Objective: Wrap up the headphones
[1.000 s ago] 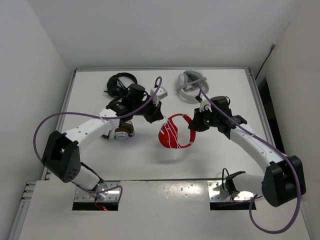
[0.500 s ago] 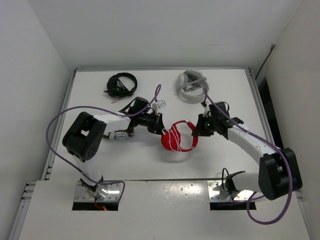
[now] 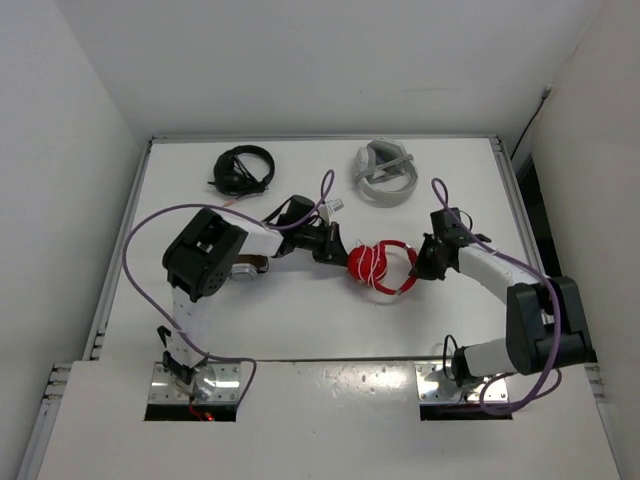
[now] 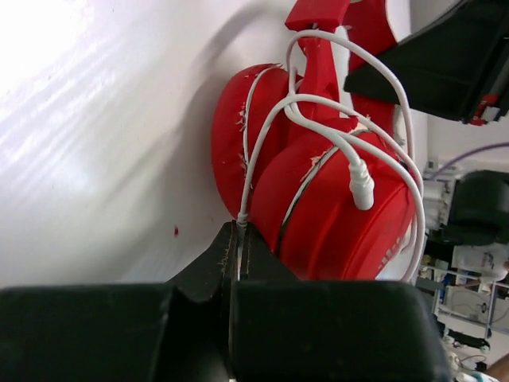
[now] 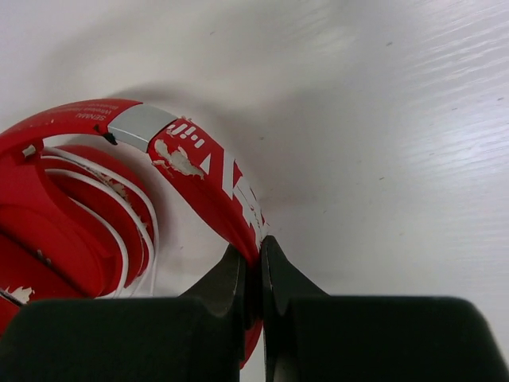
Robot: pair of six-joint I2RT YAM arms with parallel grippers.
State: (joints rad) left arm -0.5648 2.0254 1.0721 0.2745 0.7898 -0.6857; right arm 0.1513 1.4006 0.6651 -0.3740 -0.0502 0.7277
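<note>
**red headphones point(image 3: 380, 268) pinched from both sides**

the left hand point(image 4: 238, 239) is clenched, its two black fingertips pressed together on a strand of the white cable point(image 4: 262, 135) just below the earcups. only the left wrist view shows this. it also shows the cable looped several times over the folded cups, with its plug point(image 4: 360, 188) lying loose against the nearer one. the right hand point(image 5: 256, 259) is likewise clamped, grasping the headband point(image 5: 199, 171) edge-on between its fingers. the right wrist view alone shows the silver plate point(image 5: 141, 126) on the band and the chipped white lettering beside it, with cable turns crossing the cups at the left.

from above neither grip can be read, but the layout can. the headphones sit on the tabletop point(image 3: 300, 325) near its middle, with the left hand at their left side and the right hand at their right. well apart, toward the far edge, lie a black headset point(image 3: 243, 168) and grey-white headphones point(image 3: 385, 172). a brown-and-silver pair point(image 3: 245, 268) lies beside the left arm.
</note>
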